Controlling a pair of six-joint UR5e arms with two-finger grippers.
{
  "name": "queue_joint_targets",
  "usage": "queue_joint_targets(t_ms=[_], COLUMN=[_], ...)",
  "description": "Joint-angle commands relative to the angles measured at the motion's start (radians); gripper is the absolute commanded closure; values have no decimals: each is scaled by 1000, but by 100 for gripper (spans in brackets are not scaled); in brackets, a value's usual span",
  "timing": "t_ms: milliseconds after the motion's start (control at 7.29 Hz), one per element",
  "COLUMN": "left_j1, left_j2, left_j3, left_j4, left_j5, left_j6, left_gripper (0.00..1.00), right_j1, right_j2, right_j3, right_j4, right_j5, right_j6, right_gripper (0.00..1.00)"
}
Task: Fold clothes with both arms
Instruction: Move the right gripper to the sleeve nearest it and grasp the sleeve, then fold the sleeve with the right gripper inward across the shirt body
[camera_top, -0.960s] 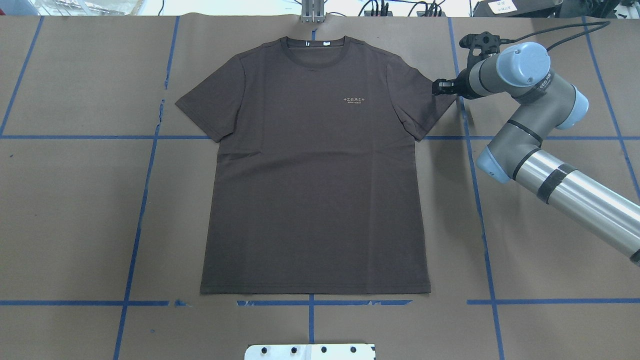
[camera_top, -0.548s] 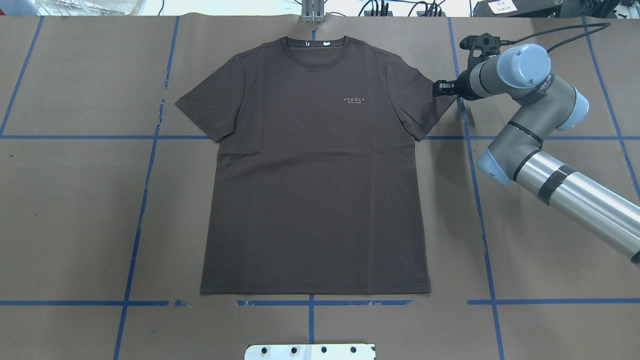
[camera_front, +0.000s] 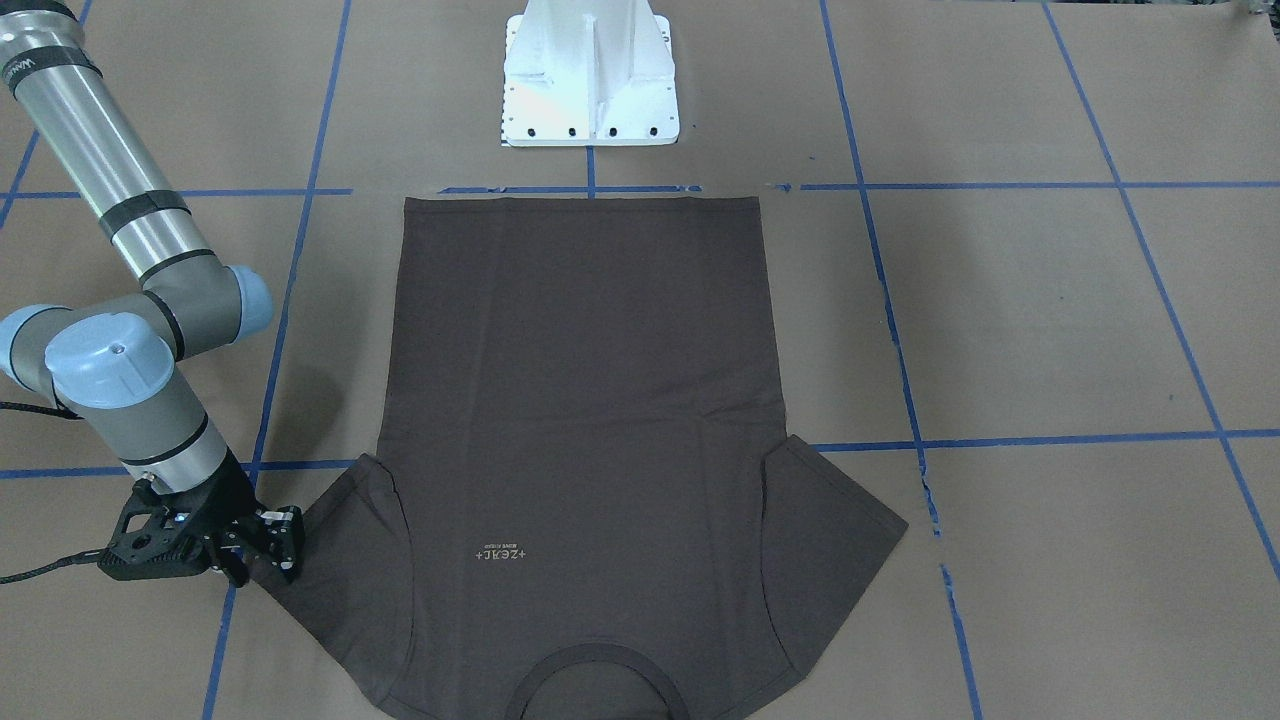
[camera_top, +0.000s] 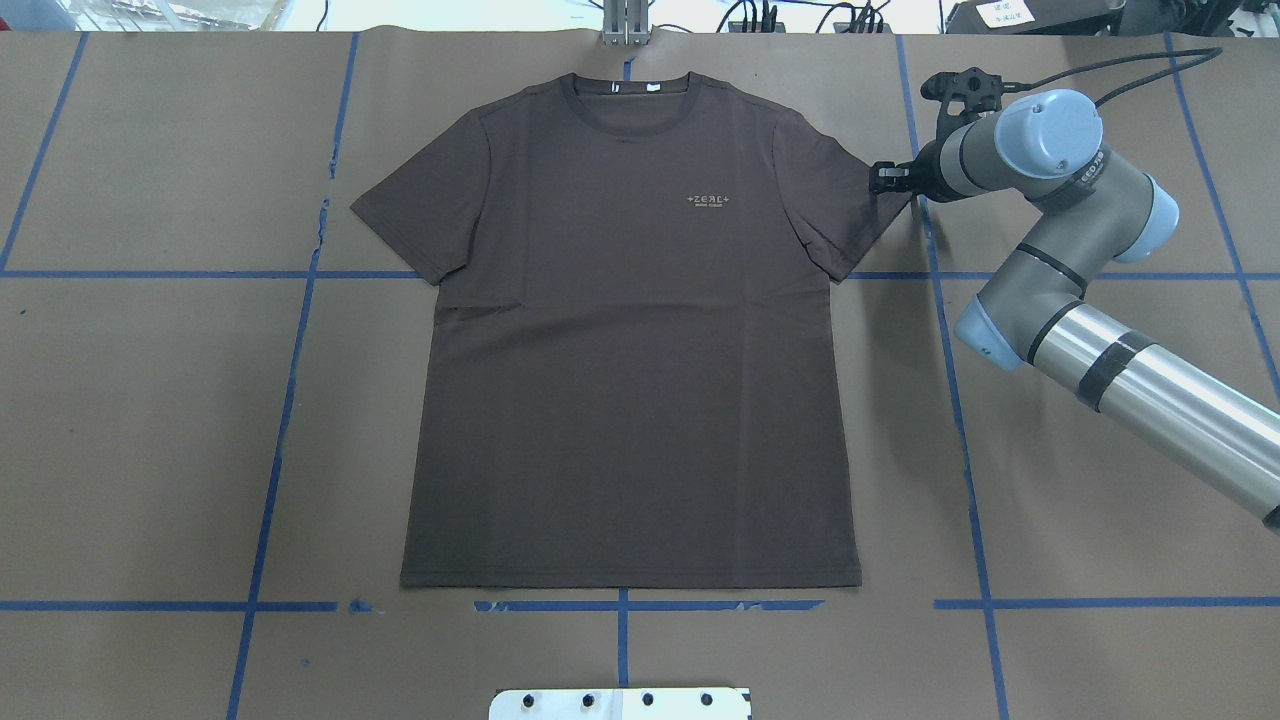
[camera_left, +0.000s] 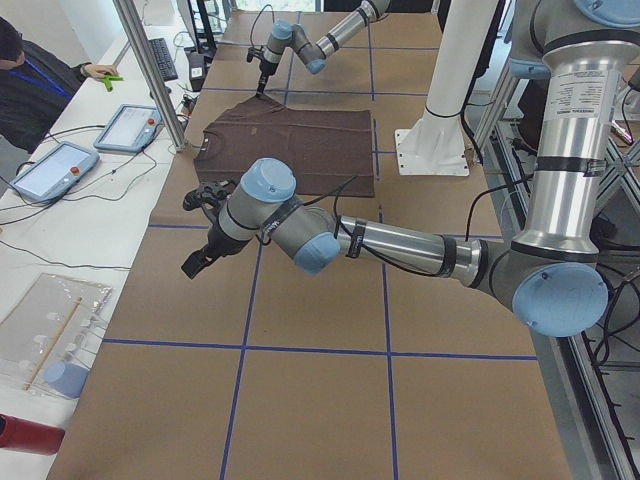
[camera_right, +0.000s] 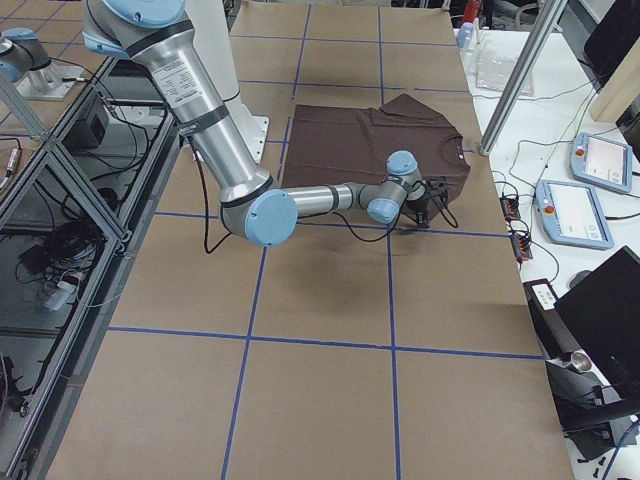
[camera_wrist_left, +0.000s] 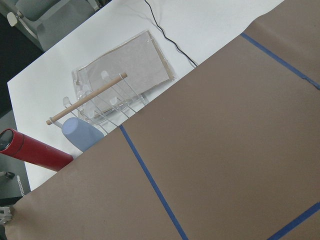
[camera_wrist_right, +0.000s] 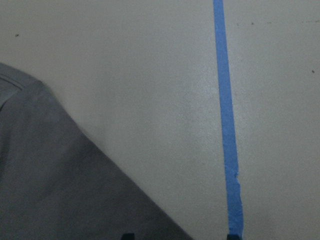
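Observation:
The dark brown T-shirt (camera_top: 630, 330) lies flat and face up on the brown paper, with its collar at the far edge and its hem toward the robot's base. It also shows in the front view (camera_front: 580, 430). My right gripper (camera_top: 884, 178) sits low at the tip of the shirt's right-hand sleeve (camera_top: 850, 215), on the left in the front view (camera_front: 272, 545). In the right wrist view its jaws stand wide apart, with the sleeve's edge (camera_wrist_right: 75, 190) between them. My left gripper (camera_left: 195, 262) shows only in the exterior left view, over bare paper far from the shirt, and I cannot tell whether it is open or shut.
The white pedestal base (camera_front: 590, 80) stands by the shirt's hem. Blue tape lines (camera_top: 270, 440) grid the paper. A side table beyond the far edge holds a red cylinder (camera_wrist_left: 35, 155), a blue cup (camera_wrist_left: 82, 132) and a clear holder. An operator (camera_left: 30, 80) and tablets are there.
My right gripper has closed slightly at the sleeve tip. The shirt has not moved.

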Motion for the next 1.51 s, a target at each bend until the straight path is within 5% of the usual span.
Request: queue_joint_targets(t_ms=[0, 274, 548, 823, 1097, 1234, 1371], left_j1=[0, 0, 0, 0, 0, 0, 0], left_j2=[0, 0, 0, 0, 3, 8, 8], left_j3=[1, 1, 1, 1, 1, -1, 1], left_j4=[0, 0, 0, 0, 0, 0, 0], left_j5=[0, 0, 0, 0, 0, 0, 0], left_j6=[1, 0, 0, 2, 2, 2, 0], left_gripper=[0, 0, 0, 0, 0, 0, 0], right_j1=[-6, -6, -24, -128, -177, -190, -203], right_j2=[3, 29, 130, 207, 242, 246, 246], right_j3=[5, 49, 118, 109, 97, 94, 91], right_j4=[-3, -73, -307, -354, -353, -353, -354], right_j5=[-7, -7, -32, -191, -231, -241, -276], right_j6=[10, 19, 57, 198, 232, 231, 226], right_gripper=[100, 100, 100, 100, 100, 57, 1])
